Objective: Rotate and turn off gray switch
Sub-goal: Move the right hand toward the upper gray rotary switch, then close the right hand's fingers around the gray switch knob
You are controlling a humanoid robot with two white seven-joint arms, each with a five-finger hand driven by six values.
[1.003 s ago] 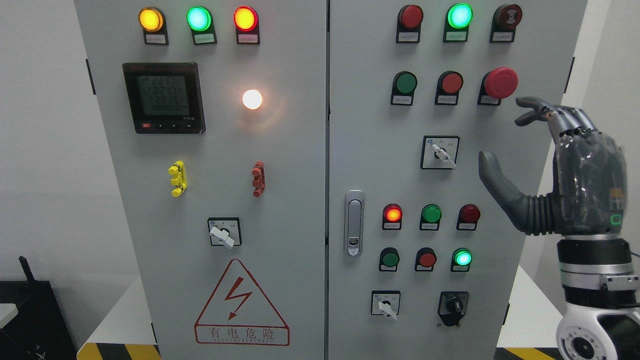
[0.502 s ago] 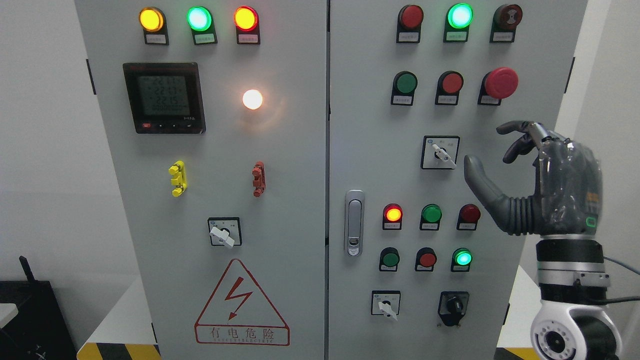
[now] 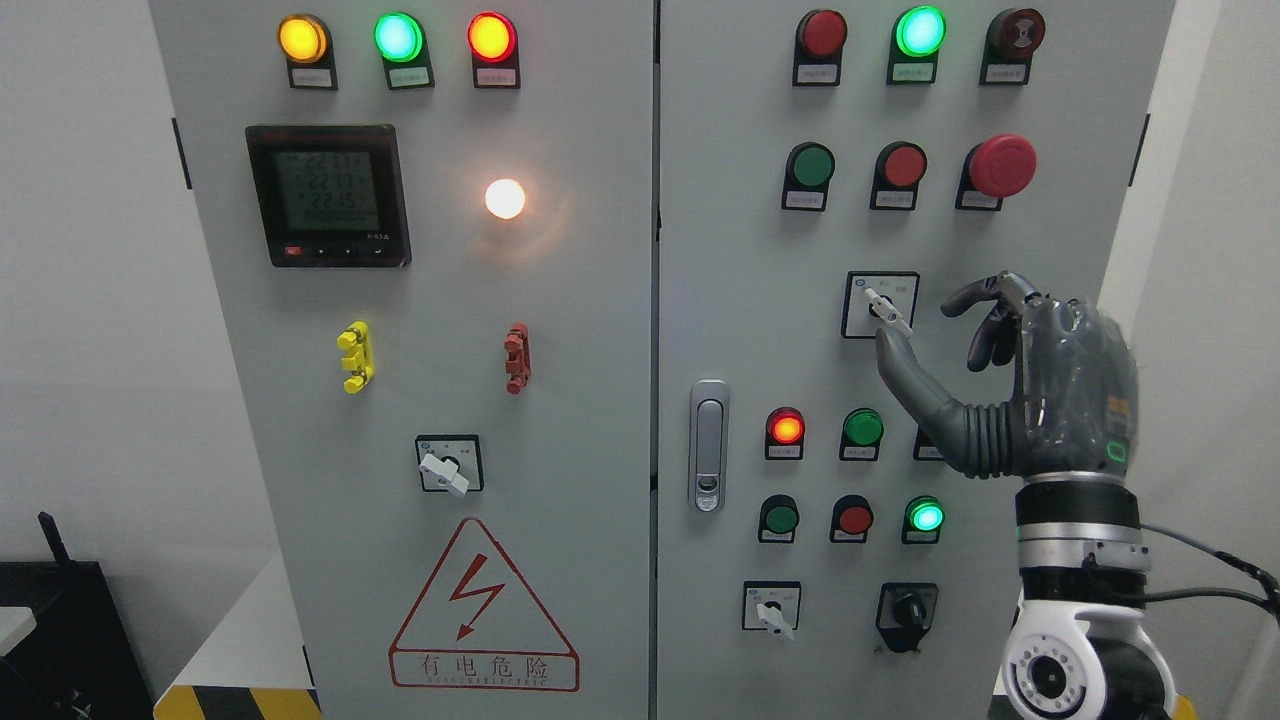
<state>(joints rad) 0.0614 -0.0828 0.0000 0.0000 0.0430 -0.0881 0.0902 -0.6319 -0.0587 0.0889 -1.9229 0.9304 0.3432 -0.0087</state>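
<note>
A gray rotary switch [image 3: 886,308] sits in a black-framed square on the right cabinet door, with its white lever pointing down to the right. My right hand [image 3: 920,322] hovers just right of it and holds nothing. Its thumb [image 3: 905,370] reaches up under the lever's lower end, and I cannot tell whether it touches. The other fingers [image 3: 985,300] curl loosely to the switch's right, with a gap between them and the thumb. The left hand is not in view.
Similar gray switches sit on the left door [image 3: 446,468] and at the lower right [image 3: 771,609], beside a black knob [image 3: 906,608]. Red and green buttons and lamps surround the hand, including a red mushroom button [image 3: 1002,165]. A door latch [image 3: 708,445] lies left of them.
My right hand has moved down and left across the panel, from beside the red mushroom button to the gray switch. Its fingers have curled in more. The switch lever has not turned.
</note>
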